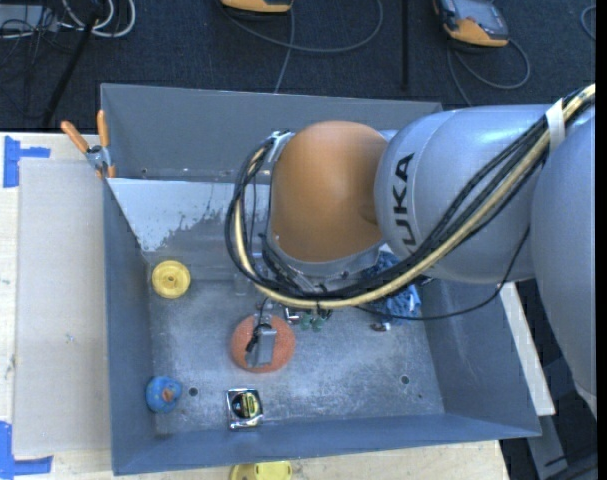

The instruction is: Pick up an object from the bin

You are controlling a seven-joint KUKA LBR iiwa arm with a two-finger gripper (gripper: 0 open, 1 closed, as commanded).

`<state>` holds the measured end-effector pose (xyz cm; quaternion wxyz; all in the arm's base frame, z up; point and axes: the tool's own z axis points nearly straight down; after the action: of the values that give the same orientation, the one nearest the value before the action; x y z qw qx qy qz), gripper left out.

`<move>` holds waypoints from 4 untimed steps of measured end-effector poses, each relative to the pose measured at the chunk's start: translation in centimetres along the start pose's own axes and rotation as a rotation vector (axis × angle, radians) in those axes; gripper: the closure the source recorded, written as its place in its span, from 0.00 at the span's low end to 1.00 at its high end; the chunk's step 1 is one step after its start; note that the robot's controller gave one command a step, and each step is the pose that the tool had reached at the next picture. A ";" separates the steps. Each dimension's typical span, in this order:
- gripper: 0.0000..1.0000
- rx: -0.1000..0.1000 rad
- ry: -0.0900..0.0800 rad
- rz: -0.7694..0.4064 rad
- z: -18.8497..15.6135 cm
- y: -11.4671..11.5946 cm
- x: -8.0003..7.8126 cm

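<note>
Orange-red disc (239,348) lies mid-floor in the bin (383,378), the pincer (264,340) right over it; apart or together, I cannot tell. Best centre on it, clear of the tape measure (244,405) at six o'clock.

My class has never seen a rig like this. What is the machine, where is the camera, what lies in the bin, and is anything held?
The big grey and orange shape is a robot arm that reaches in from the right. One camera looks down from above, a little to one side, on a grey metal bin. The arm's gripper is low over an orange-red round thing near the middle of the floor. Whether it grips it cannot be told. Also in the bin are a yellow round thing, a blue round thing, a small yellow-and-black thing, and a blue thing half hidden under the arm.
</note>
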<state>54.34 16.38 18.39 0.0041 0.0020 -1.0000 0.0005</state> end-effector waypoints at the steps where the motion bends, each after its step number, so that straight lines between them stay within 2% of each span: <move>1: 0.00 -0.001 -0.007 0.004 -0.5 -0.1 -0.1; 2: 0.00 -0.004 -0.015 0.012 3.7 -2.7 -0.1; 3: 0.00 0.001 -0.006 -0.055 7.9 -4.1 -1.3; 4: 1.00 -0.001 -0.006 -0.071 11.5 -5.4 -1.0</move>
<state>55.31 11.00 6.92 0.0013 0.0376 -0.9993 -0.0002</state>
